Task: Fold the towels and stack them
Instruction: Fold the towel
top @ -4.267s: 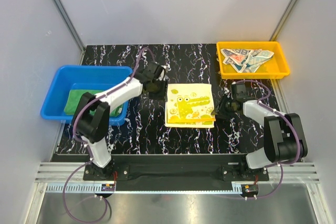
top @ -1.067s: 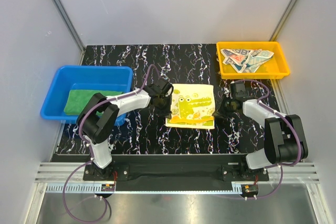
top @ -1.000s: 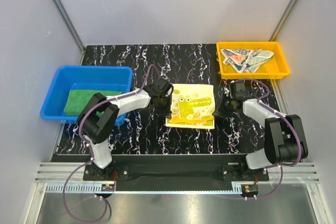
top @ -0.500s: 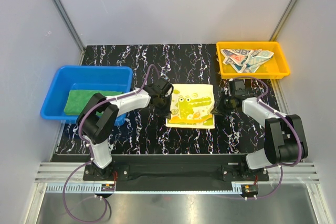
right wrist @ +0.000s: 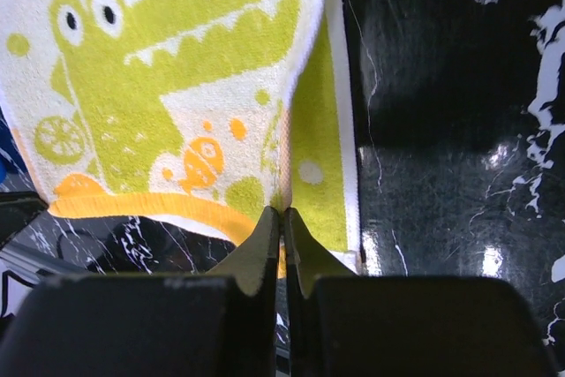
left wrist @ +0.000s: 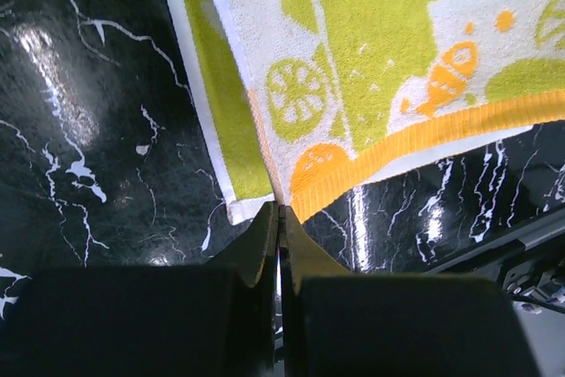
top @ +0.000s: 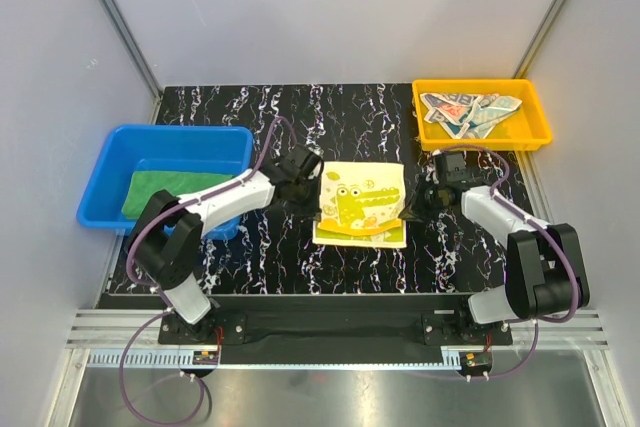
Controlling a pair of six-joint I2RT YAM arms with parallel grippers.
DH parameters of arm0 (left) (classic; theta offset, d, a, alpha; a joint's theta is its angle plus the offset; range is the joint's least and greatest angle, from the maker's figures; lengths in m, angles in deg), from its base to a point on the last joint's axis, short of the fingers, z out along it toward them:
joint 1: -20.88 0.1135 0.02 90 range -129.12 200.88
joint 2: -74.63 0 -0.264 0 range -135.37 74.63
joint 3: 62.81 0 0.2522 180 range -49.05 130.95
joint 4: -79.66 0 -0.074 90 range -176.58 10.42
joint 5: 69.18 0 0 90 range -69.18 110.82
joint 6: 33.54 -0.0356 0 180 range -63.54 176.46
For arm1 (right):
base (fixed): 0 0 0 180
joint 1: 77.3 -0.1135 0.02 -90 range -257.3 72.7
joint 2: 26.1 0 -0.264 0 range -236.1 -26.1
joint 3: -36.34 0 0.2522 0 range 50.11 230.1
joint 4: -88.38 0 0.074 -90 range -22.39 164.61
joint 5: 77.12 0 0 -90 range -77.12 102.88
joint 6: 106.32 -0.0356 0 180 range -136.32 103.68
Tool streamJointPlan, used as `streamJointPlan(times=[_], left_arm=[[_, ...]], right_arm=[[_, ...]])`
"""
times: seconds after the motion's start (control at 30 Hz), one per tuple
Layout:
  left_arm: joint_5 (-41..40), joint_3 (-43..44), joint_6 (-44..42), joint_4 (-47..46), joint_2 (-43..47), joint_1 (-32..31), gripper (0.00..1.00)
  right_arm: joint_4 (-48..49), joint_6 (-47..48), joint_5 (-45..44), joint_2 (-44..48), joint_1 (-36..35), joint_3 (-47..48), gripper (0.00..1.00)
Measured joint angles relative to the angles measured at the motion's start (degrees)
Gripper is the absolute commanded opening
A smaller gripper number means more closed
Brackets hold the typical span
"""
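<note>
The crocodile towel lies mid-frame on the black tabletop, its orange hem lifted. The left fingers are pinched on the hem's left end and the right fingers on its right end. The green towel sits in the blue bin at left, and the printed towel in the orange tray at upper right.

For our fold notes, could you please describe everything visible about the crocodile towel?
The crocodile towel is soft, terry-looking cloth, pale yellow with a green cartoon crocodile, lemon slices and an orange hem. It lies folded mid-table on the black marbled table. The left gripper and right gripper, both shut, pinch its upper layer at the two ends of the orange hem, holding that edge up; the layer beneath rests flat.
</note>
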Motion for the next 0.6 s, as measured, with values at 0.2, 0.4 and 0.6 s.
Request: streamJointPlan(times=[0.2,0.4,0.6], left_arm=[[0.07,-5.44,0.13,-0.94,0.44,0.0,0.0],[0.04,-5.64,-0.04,-0.96,0.37,0.0,0.0],[-0.26,-0.74,-0.26,2.58,0.5,0.0,0.0]], right_arm=[[0.13,-0.02,0.68,-1.01,-0.96,-2.91,0.0],[-0.15,0.02,0.92,-1.53,-1.01,-2.49,0.0],[-4.98,0.83,0.85,-1.4,-1.22,3.63,0.0]])
